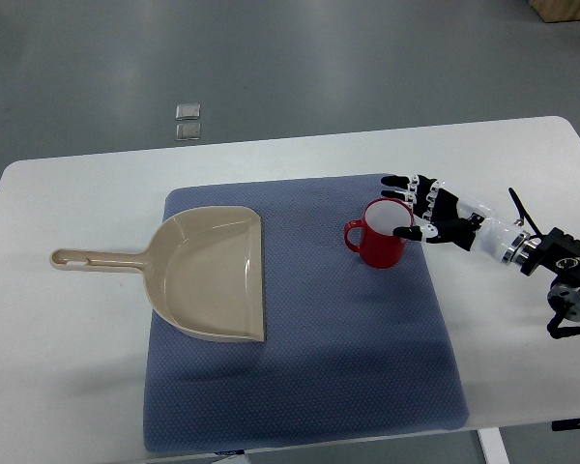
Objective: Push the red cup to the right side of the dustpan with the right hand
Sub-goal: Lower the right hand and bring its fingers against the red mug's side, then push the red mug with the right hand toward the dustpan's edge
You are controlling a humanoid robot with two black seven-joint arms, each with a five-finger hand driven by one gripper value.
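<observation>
A red cup (377,240) stands upright on the blue mat (300,387), its handle pointing left toward the dustpan. The beige dustpan (208,275) lies on the mat's left part, its handle reaching left over the white table. My right hand (413,206) comes in from the right edge and sits against the cup's right side. Its fingers (398,182) are spread, with the fingertips at the cup's rim, and they hold nothing. The left arm does not show.
The white table (68,203) extends around the mat on its left, right and far sides. Two small square plates (188,120) lie on the grey floor beyond the table's far edge. A wooden box corner (565,10) shows at the top right.
</observation>
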